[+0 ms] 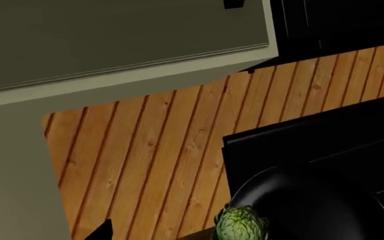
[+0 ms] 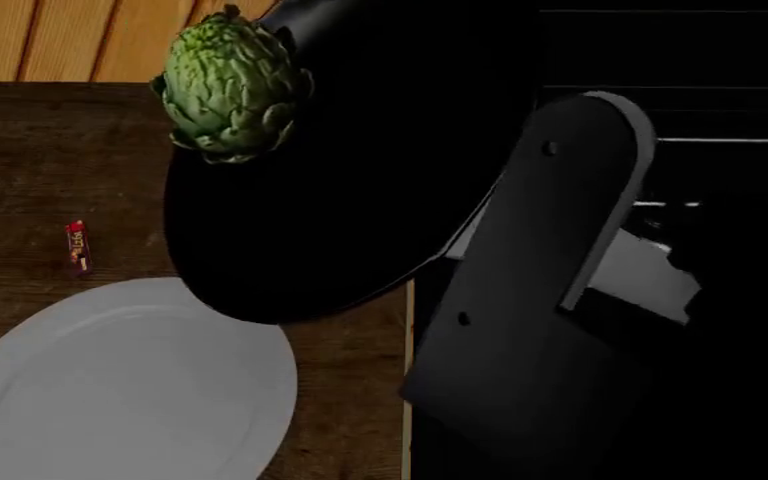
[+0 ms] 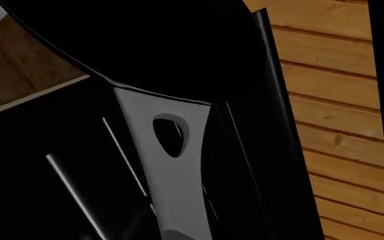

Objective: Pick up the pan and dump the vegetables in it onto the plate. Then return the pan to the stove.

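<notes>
The black pan (image 2: pixel 357 170) hangs tilted above the wooden counter, its low edge over the rim of the white plate (image 2: pixel 117 390). The vegetables, one green artichoke (image 2: pixel 231 85), sit against the pan's rim. My right gripper (image 3: pixel 178 235) is shut on the pan's light-grey handle (image 3: pixel 168 165), below the hole. The stove (image 2: pixel 704 100) lies to the right under my right arm. My left gripper (image 1: pixel 192 237) is open and empty, away from the pan (image 1: pixel 312 205) and artichoke (image 1: pixel 241 223). Only one of its dark fingertips (image 1: pixel 102 231) shows.
A small red item (image 2: pixel 77 247) lies on the dark wooden counter (image 2: pixel 37 160) just beyond the plate. A pale cabinet (image 1: pixel 112 45) and orange plank wall (image 1: pixel 165 150) show in the left wrist view. Stove grates (image 3: pixel 78 195) run beside the handle.
</notes>
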You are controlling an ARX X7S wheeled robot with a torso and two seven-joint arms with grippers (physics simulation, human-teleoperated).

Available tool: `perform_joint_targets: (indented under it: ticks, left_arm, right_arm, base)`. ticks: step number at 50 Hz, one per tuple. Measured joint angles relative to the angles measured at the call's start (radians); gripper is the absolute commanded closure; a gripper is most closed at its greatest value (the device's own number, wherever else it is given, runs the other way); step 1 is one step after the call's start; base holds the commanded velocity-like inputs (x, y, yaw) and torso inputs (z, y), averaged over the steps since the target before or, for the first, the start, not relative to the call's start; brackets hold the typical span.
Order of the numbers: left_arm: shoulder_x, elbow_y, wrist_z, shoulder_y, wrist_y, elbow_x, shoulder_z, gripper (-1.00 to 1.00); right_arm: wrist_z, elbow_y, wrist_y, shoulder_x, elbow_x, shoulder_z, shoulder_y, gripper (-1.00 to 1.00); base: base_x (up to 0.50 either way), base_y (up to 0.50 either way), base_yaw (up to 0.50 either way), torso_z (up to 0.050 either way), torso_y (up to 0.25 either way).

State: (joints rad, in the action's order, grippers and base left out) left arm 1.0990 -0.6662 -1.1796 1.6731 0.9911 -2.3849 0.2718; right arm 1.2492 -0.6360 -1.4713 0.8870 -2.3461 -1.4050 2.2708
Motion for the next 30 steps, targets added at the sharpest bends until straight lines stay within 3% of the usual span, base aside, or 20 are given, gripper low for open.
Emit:
perform_joint_targets:
  ticks: [16,30]
  left_arm:
    - [0.016,-0.019,0.030,-0.060,-0.021,0.009,-0.034,-1.00]
    - [0.000,-0.025,0.028,-0.064,-0.026,0.015,-0.019,-1.00]
  right_arm:
    - [0.268,0.021,-0.031,-0.082,-0.148,-0.043,0.026,1.00]
    - [0.322,0.017,-0.040,-0.106,-0.161,-0.079,0.035,1.00]
  base:
    - [0.00,0.00,0.00,0.001,0.003]
    - [0.00,0.00,0.00,0.001,0.004]
